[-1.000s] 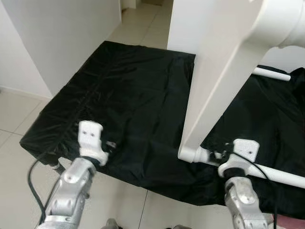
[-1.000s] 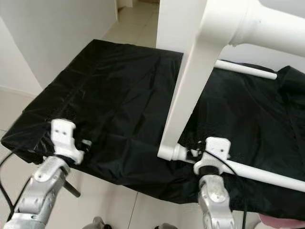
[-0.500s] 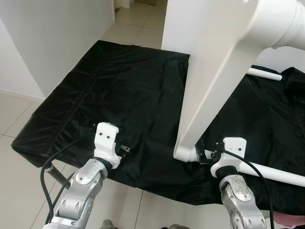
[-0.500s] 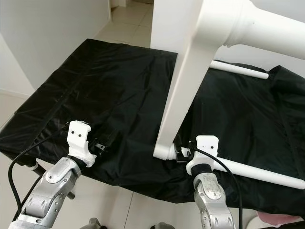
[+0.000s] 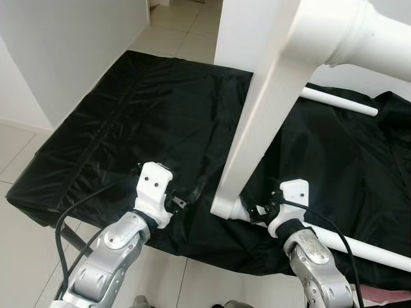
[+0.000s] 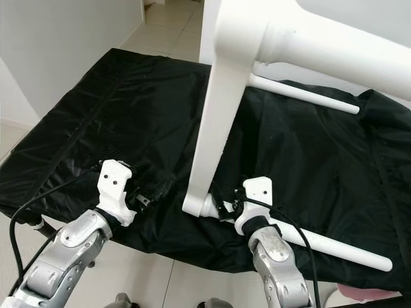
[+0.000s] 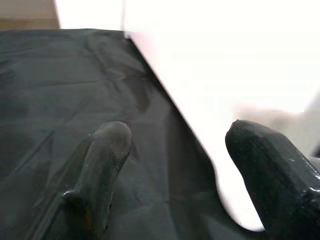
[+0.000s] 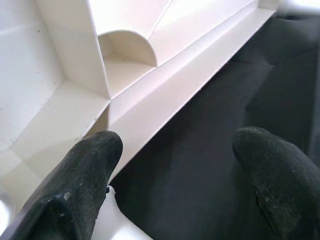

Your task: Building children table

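Note:
A white children's table top stands on its edge on a black cloth. One white leg sticks out from its upper corner, and another leg runs from its lower corner along the cloth's near edge. A third white leg shows behind it. My left gripper hovers open over the cloth just left of that lower corner; its fingers are spread. On the other side of the corner, beside the low leg, my right gripper is open, and its fingers face the ribbed underside of the top.
The cloth covers a low platform with tiled floor around it. A white wall rises at the left. A black cable loops beside my left arm. Something pink lies at the bottom right.
The camera has shifted a little. My left gripper has come forward and right, close to the table's lower corner. My right gripper has edged left to the corner.

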Available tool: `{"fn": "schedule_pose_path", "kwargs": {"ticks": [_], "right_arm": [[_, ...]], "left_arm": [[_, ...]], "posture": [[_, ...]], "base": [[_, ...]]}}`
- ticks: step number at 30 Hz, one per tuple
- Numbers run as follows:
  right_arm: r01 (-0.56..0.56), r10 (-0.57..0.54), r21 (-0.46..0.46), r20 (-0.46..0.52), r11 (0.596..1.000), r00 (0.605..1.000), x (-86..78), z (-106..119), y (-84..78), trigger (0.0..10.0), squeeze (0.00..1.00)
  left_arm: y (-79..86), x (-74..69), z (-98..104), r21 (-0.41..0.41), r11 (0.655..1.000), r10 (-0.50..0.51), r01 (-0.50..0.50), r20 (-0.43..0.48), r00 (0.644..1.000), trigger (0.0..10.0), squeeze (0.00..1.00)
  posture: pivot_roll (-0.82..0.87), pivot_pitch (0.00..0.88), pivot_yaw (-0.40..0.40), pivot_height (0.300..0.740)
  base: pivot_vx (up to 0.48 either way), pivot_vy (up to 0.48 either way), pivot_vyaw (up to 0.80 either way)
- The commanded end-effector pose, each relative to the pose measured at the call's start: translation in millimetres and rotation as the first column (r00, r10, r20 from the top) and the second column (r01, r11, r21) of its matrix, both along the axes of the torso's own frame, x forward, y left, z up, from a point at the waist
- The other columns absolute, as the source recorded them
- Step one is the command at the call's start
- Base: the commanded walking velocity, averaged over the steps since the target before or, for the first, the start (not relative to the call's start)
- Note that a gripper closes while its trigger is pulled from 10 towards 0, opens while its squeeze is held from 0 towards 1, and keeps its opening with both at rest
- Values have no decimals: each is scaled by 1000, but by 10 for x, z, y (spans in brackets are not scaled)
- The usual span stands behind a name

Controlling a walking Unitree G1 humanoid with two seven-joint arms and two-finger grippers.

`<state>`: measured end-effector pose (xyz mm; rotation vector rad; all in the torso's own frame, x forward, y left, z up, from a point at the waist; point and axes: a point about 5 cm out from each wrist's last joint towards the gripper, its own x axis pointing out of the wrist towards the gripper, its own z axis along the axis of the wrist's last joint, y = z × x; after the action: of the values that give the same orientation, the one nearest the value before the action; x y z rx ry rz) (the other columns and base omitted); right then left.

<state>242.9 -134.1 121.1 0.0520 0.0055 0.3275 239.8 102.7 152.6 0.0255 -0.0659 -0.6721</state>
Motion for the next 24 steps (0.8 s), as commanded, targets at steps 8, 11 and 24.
{"fn": "schedule_pose_path", "kwargs": {"ticks": [8, 11, 24], "right_arm": [[-73, 73, 17, -33, 997, 997, 91, -66, 152, 10000, 0], [-85, 86, 21, -15, 996, 996, 191, -48, 215, 10000, 0], [-129, 129, 63, 1, 990, 992, 376, -21, 446, 10000, 0]], "left_arm": [[-73, -203, -23, 48, 945, -320, 323, -56, 946, 10000, 0], [-29, -223, -33, 72, 939, -330, 336, -80, 941, 10000, 0], [36, -268, -26, 120, 922, -354, 369, -129, 926, 10000, 0]], "posture": [[41, 46, -88, 740], [50, 41, -92, 740], [68, 32, -97, 740]], "base": [[0, 0, 0], [0, 0, 0], [0, 0, 0]]}}
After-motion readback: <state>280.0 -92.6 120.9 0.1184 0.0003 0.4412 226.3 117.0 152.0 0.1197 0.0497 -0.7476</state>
